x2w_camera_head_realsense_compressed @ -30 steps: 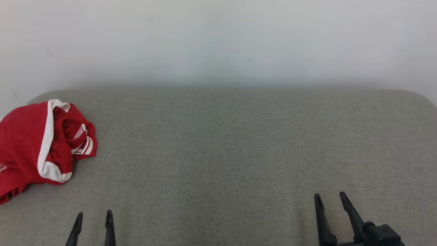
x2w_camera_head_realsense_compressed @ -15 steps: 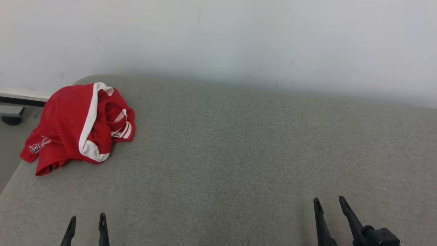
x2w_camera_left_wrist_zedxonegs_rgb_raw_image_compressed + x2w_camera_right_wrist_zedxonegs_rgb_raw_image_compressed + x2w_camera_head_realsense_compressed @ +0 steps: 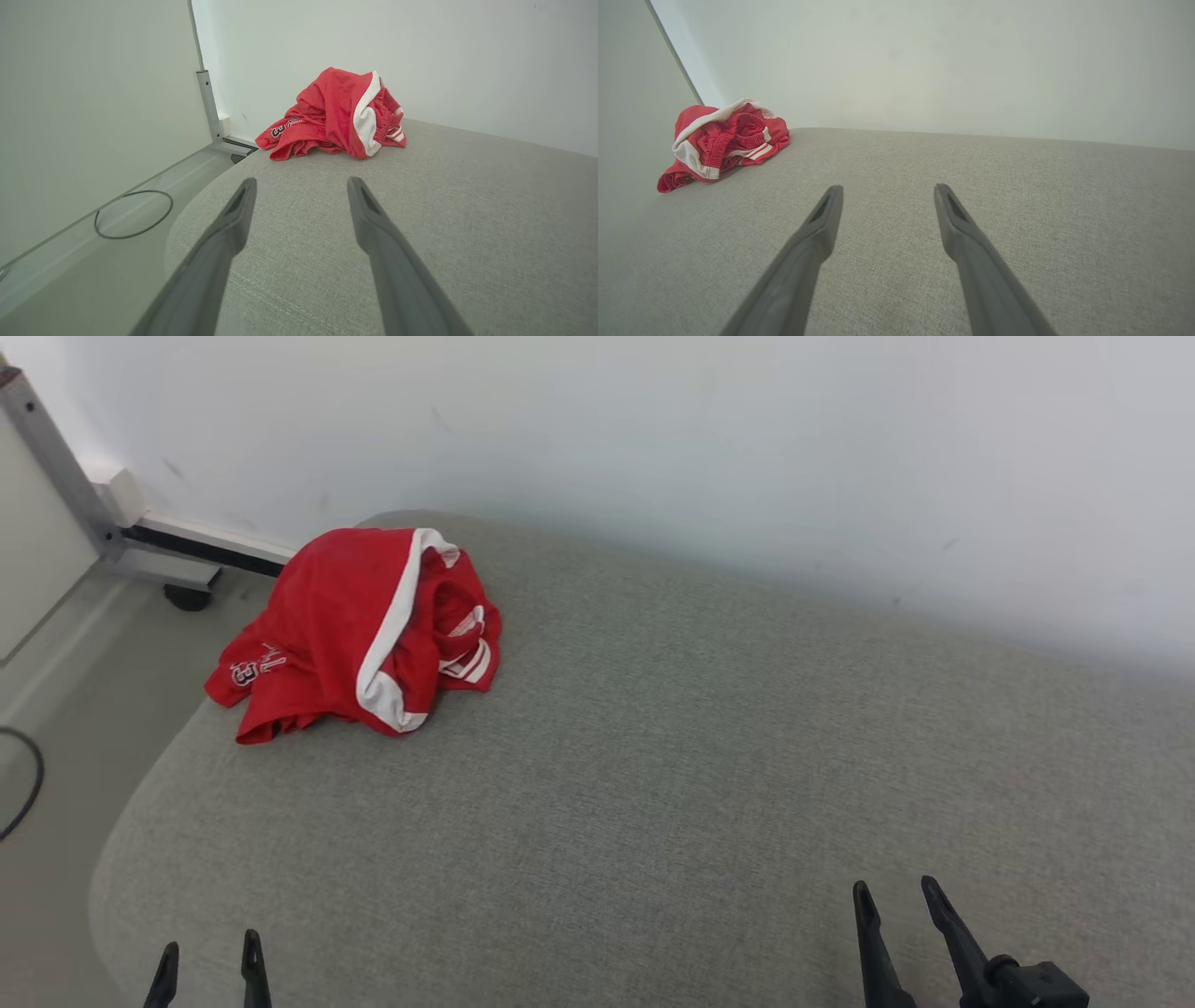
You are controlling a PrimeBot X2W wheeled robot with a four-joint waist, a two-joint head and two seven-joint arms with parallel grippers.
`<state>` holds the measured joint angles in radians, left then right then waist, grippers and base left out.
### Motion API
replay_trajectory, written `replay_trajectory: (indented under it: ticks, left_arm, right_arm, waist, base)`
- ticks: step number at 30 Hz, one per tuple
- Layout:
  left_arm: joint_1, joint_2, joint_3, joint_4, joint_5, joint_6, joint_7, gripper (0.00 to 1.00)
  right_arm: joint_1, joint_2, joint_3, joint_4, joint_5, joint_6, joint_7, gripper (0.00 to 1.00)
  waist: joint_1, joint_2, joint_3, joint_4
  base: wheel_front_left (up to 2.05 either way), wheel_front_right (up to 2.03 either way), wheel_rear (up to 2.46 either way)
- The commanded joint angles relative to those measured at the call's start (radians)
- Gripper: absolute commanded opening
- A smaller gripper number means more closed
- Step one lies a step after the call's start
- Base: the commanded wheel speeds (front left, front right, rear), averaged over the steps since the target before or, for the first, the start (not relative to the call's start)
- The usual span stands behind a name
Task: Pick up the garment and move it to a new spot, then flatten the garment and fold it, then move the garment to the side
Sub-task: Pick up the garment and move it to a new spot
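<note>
From the head camera I saw a table covered in grey woven fabric, with a plain pale wall behind it. The garment, red with white trim and white lettering, lay crumpled in a heap in the upper left of the frame, on the table's far left corner, close to the rounded edge.

The left pincer showed at the bottom left, just its two dark fingertips, spread apart and grasping nothing. The garment sat well above it in the frame and a little to the right, well apart from it. The right pincer showed at the bottom right, also released and empty, with most of the table's width between it and the garment.

In the left wrist view the left pincer pointed across bare fabric, and the garment lay straight beyond the gap between the fingers, in the upper middle of the frame. In the right wrist view the right pincer stood open over the table, and the garment lay far off in the left of the frame.

At the left edge of the head view were the floor, a dark cable and a metal post.
</note>
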<state>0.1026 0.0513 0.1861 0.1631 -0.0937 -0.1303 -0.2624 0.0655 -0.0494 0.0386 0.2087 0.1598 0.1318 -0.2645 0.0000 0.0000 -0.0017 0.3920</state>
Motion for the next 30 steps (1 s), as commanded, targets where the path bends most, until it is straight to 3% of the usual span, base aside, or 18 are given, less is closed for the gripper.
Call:
replay_trajectory:
  ticks: [1,7,22,30]
  left_arm:
    - [0.006,-0.001,0.002,0.003,0.001,0.004,-0.002,1.0]
    - [0.014,-0.002,0.018,0.002,-0.006,0.015,-0.002,1.0]
    - [0.011,-0.002,0.018,0.008,-0.043,0.032,-0.002,1.0]
    - [-0.072,-0.002,0.019,0.029,-0.044,0.017,-0.002,1.0]
  right_arm:
    - [0.007,-0.002,0.002,0.002,0.004,-0.002,-0.002,1.0]
    - [-0.002,-0.002,0.017,0.007,0.004,-0.002,-0.002,1.0]
    - [-0.026,-0.002,0.033,0.019,-0.012,-0.002,-0.002,1.0]
    - [-0.052,-0.002,0.059,0.009,-0.02,-0.002,-0.002,1.0]
  waist:
    - [0.0,0.0,-0.003,0.062]
    - [0.0,0.0,-0.003,0.101]
    - [0.0,0.0,0.011,0.106]
    - [0.0,0.0,0.041,0.031]
  base:
    - [0.0,0.0,0.0]
    - [0.0,0.0,0.0]
    - [0.0,0.0,0.0]
    - [0.0,0.0,0.0]
